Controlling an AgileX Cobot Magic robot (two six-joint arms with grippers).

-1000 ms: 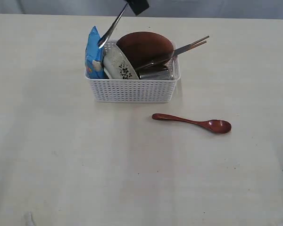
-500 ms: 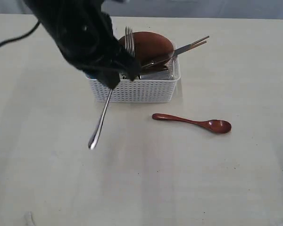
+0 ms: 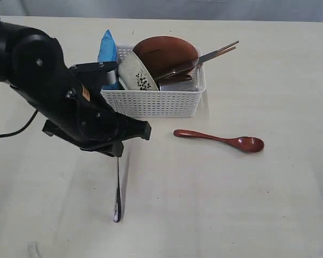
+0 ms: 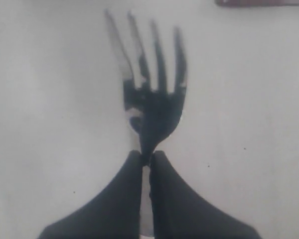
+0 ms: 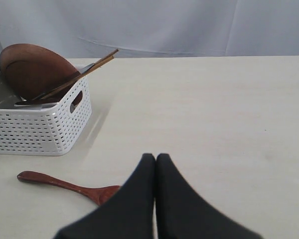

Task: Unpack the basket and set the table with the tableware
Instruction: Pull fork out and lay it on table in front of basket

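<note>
Exterior view: the left tool [image 4: 146,158], level with the basket [image 3: 151,103] half a second ago, has dropped closer to the table [image 3: 247,204]. It is clamped on the neck of the fork [image 3: 118,185], whose handle end now sits lower and further out from the basket. The red spoon [image 3: 220,140] lies unmoved beside the basket. The right tool [image 5: 156,160] stays pressed together, empty.

The light is bright, soft and even, washing the pale table [image 3: 247,204] nearly flat. In the exterior view the basket [image 3: 151,103] throws a faint shadow toward three o'clock. In my left wrist view the fork [image 4: 157,99] is a blurred dark silhouette, and my left gripper [image 4: 145,158] looks soft-edged and out of focus.
</note>
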